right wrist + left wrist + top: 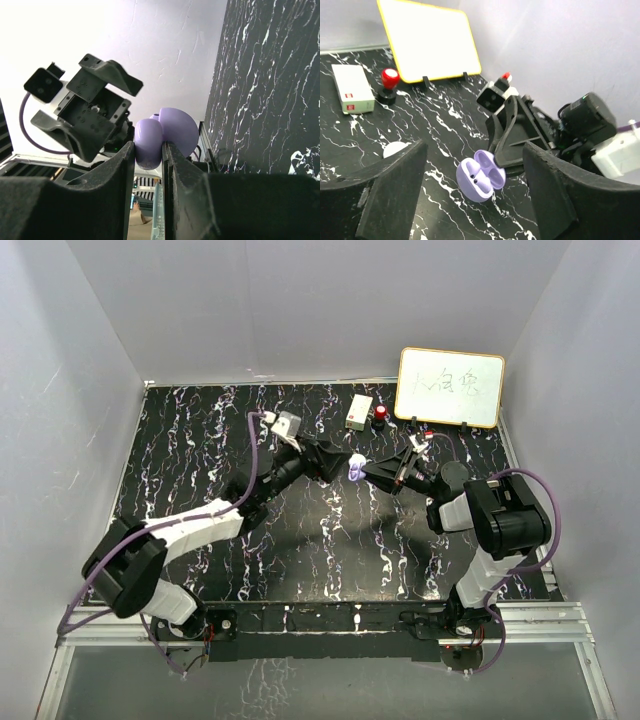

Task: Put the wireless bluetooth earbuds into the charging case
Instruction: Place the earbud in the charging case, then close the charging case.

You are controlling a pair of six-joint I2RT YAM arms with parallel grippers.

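Top external view: the black marbled table (200, 440) is boxed in by white walls (90, 360) at its left, far and right edges. Its left half and the strip near the arm bases lie bare. Along the upper edge stand a white box (359, 411), a red-capped item (381, 415) just beside it, and a yellow-framed whiteboard (450, 387) in the upper right corner. Both arms reach to the middle of the frame. There the left gripper (338, 462) and right gripper (374, 472) face each other tip to tip, well apart from the things along the edge.

Between them is the lilac charging case (356, 467), its lid swung open. In the right wrist view the right gripper's fingers (125, 170) are clamped on either side of the case. In the left wrist view the left gripper's jaws are spread wide with nothing between them. The case sits at the lower centre of that frame, just beyond the fingertips and touching neither. The wireless bluetooth earbuds (473, 178) appear as two small lilac shapes with dark dots in the case's lower half. Whether they are fully seated cannot be told.
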